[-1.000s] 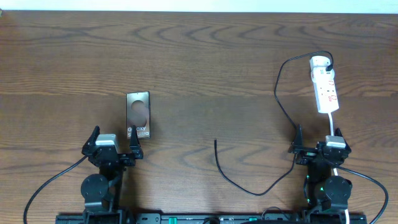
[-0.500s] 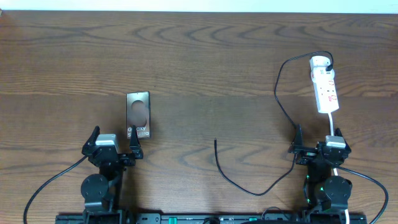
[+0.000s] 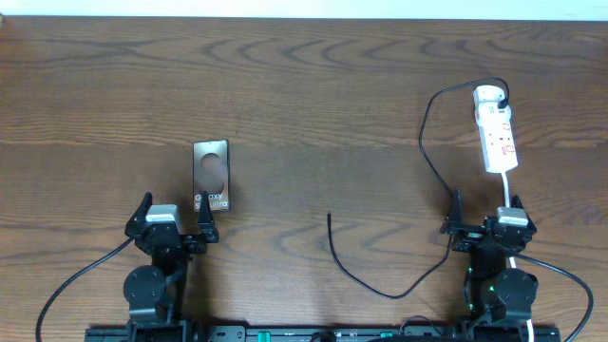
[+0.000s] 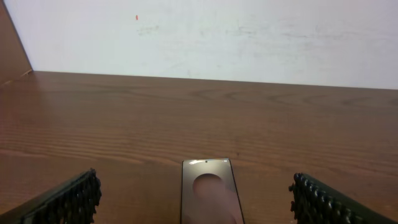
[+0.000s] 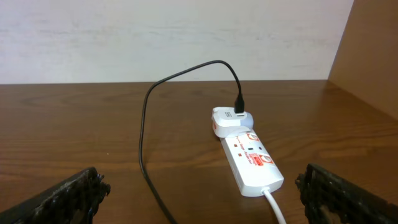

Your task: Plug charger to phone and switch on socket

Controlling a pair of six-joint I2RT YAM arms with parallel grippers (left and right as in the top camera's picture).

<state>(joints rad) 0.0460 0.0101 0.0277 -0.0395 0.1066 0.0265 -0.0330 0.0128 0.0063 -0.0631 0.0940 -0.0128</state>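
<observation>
The phone (image 3: pixel 211 175) lies flat on the table at the left, lettered end toward me; it also shows in the left wrist view (image 4: pixel 208 193). My left gripper (image 3: pixel 175 217) is open and empty just short of it. The white socket strip (image 3: pixel 496 130) lies at the far right, with the charger's adapter plugged in at its far end (image 5: pixel 230 119). The black charger cable (image 3: pixel 427 142) loops down to a free plug end (image 3: pixel 329 217) at mid-table. My right gripper (image 3: pixel 485 214) is open and empty just short of the strip (image 5: pixel 252 158).
The strip's white cord (image 3: pixel 507 188) runs back toward the right arm. A white wall (image 4: pixel 205 37) stands behind the table's far edge. Thicker black robot cables (image 3: pixel 76 285) trail at the front corners.
</observation>
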